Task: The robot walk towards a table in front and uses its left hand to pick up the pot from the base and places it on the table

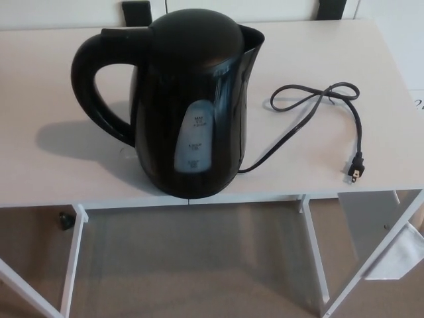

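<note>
approach step: pot (192, 99) on the bench (331, 46), no robot hand in view to tell its state; next the left one must wrap the pot's left-side handle (82, 79).

Nothing of my own body shows in this view from my head. My left hand is not in view, and my right hand is not in view either, so I cannot tell any colours, shapes, cables or markings.
</note>
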Tool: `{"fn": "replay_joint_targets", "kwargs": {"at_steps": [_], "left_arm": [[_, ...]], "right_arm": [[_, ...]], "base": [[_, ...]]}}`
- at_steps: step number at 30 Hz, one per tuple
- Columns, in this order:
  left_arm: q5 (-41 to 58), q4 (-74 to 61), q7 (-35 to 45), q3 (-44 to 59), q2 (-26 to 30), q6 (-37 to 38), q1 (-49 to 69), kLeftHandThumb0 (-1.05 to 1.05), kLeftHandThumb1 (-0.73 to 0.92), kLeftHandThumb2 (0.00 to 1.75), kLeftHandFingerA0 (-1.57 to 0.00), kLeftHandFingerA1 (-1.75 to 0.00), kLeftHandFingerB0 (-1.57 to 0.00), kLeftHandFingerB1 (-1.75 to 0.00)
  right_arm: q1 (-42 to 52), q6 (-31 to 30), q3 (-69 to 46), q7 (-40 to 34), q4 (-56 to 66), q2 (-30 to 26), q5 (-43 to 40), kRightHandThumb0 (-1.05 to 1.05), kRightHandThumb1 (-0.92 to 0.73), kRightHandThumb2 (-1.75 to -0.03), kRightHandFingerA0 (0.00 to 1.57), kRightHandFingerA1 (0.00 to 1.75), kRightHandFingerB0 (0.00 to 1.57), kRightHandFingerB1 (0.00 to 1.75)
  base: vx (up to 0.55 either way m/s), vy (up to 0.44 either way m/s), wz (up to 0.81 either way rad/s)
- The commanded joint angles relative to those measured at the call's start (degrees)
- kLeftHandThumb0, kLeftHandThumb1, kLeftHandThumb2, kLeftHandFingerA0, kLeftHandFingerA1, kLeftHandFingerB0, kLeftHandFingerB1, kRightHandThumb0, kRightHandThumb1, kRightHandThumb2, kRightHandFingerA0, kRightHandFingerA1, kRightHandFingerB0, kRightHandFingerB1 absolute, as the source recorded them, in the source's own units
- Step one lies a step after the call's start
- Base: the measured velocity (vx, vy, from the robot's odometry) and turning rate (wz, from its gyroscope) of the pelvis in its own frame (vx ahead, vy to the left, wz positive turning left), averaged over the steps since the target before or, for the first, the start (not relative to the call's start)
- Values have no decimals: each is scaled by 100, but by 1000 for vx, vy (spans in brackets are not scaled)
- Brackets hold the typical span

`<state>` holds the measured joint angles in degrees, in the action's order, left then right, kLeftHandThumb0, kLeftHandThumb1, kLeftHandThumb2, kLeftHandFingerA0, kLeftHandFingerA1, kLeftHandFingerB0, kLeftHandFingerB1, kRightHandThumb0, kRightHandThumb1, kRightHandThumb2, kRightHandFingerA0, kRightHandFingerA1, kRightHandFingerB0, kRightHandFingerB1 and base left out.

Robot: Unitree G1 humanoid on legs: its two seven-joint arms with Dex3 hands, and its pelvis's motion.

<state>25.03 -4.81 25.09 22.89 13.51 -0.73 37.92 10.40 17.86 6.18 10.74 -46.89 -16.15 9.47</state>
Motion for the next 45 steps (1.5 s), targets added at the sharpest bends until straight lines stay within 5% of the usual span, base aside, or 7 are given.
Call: {"fn": "replay_joint_targets", "kwargs": {"at_steps": [1,12,20,24,25,30,45], "left_arm": [[2866,-3709,713,1364,849,237,345,-44,39,63,-15,-42,-8,-33],[2326,-3693,-1351,1482,1762,-600,-2550,-48,41,66,-22,-40,-16,-35],[508,-2719,-1655,258,1713,-1344,-4043,-25,31,87,-7,-50,-7,-50],[63,-2113,-1707,-246,1692,-1501,-4475,-41,47,55,-20,-31,-16,-27],[-181,-1694,-1732,-510,1692,-1544,-4747,-25,34,87,0,-48,0,-47],[-781,-640,-1817,-1224,1706,-1716,-5489,-42,46,57,-7,-25,-11,-24],[-1826,692,-1763,-2301,1725,-1561,-6217,-55,37,70,-6,-27,-8,-23]], "right_arm": [[-26,-254,-24,-57,82,-144,72,-36,-63,-58,68,44,53,40],[22,-353,-67,-55,177,-133,20,-37,-63,-58,71,44,54,39],[61,-192,-79,-56,-25,-154,13,-39,-62,-58,71,44,55,40],[163,-131,-72,-58,20,-169,22,-37,-64,-58,70,44,54,39],[175,-144,-77,-100,36,-149,25,-36,-63,-58,70,44,56,40],[204,-167,-92,-112,97,-128,8,-36,-63,-58,69,43,55,40],[147,-187,-69,-68,121,-155,21,-37,-63,-58,70,44,54,39]], "base": [[-27,-82,1],[-33,-89,2],[-39,-91,1],[-33,-70,1],[0,0,0],[0,0,0],[0,0,0]]}}
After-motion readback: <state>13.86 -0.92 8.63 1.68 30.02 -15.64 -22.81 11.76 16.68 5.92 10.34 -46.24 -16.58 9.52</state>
